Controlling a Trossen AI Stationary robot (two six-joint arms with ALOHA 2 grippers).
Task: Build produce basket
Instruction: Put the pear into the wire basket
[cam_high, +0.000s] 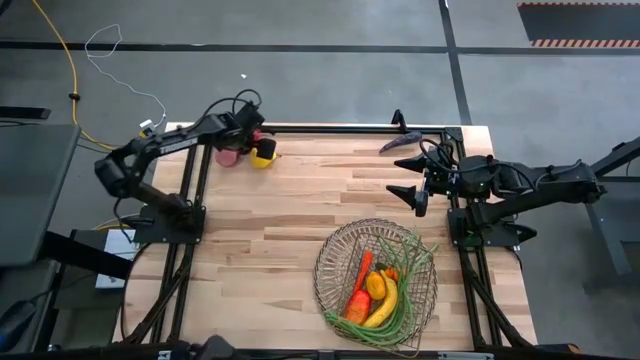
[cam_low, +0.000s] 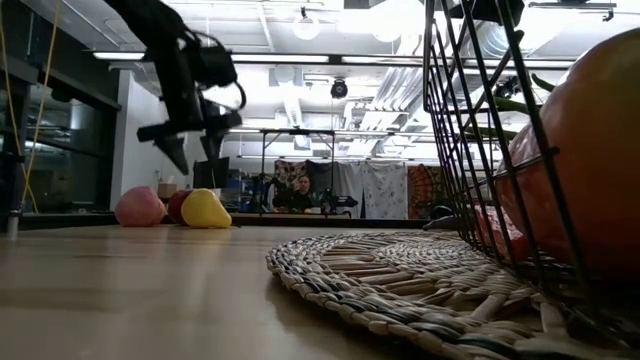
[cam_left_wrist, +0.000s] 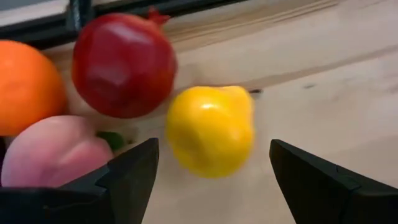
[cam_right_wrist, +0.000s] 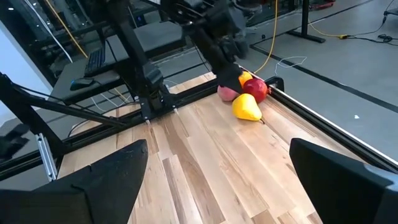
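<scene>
The wire basket (cam_high: 328, 262) stands near the table's front right and holds a carrot (cam_high: 364, 267), a mango (cam_high: 358, 303), a banana (cam_high: 383, 311) and green beans (cam_high: 405, 262). At the far left lie a yellow pear (cam_left_wrist: 211, 130), a dark red pomegranate (cam_left_wrist: 124, 65), a pink peach (cam_left_wrist: 56, 152) and an orange (cam_left_wrist: 28, 87). My left gripper (cam_left_wrist: 212, 163) hangs open just above the pear (cam_low: 206, 210), pointing steeply down, one finger on either side and touching nothing. My right gripper (cam_high: 410, 192) waits open, raised above the table's right side.
A purple eggplant (cam_high: 400, 142) lies at the far right edge. A woven mat (cam_low: 400, 265) lies under the basket (cam_low: 480, 130). Black rails (cam_high: 330, 129) border the table's far edge. Bare wood spreads between the fruit cluster and the basket. A person sits in the room behind.
</scene>
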